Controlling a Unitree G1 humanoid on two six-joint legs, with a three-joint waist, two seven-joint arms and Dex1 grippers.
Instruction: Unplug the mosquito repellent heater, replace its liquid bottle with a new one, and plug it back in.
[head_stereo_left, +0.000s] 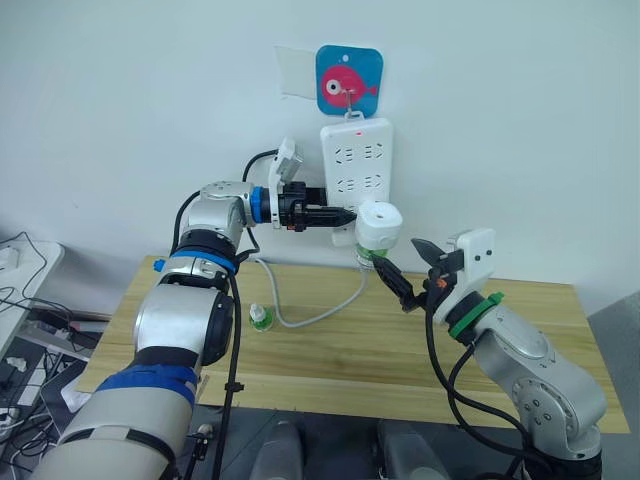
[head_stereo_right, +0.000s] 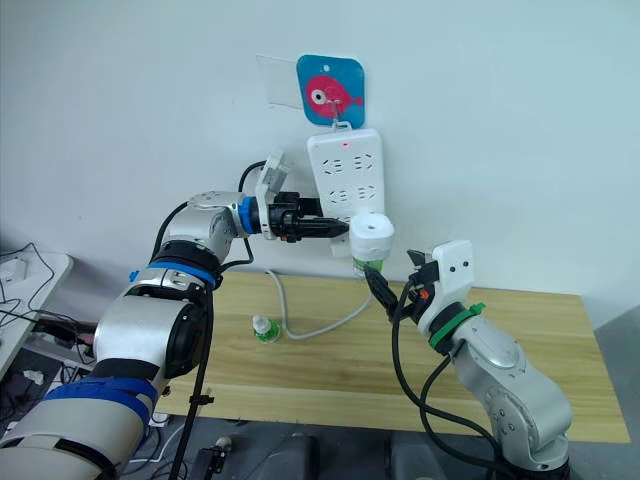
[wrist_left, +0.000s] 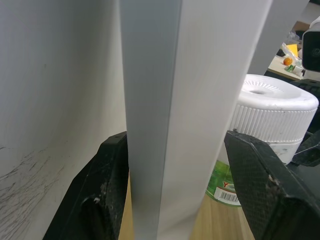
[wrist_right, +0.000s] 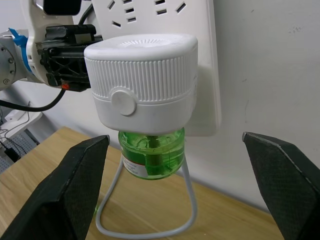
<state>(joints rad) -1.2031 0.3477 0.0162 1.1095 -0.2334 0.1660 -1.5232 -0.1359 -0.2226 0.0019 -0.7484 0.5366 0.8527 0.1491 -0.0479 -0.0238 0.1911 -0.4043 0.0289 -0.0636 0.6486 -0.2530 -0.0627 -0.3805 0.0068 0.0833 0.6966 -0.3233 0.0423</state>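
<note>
Meanwhile heater (wrist_right: 142, 82) stays plugged in; green bottle's (wrist_right: 151, 157) label unreadable

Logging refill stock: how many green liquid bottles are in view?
2: one bottle screwed under the mosquito repellent heater on the power strip, one small bottle standing on the table.
</note>
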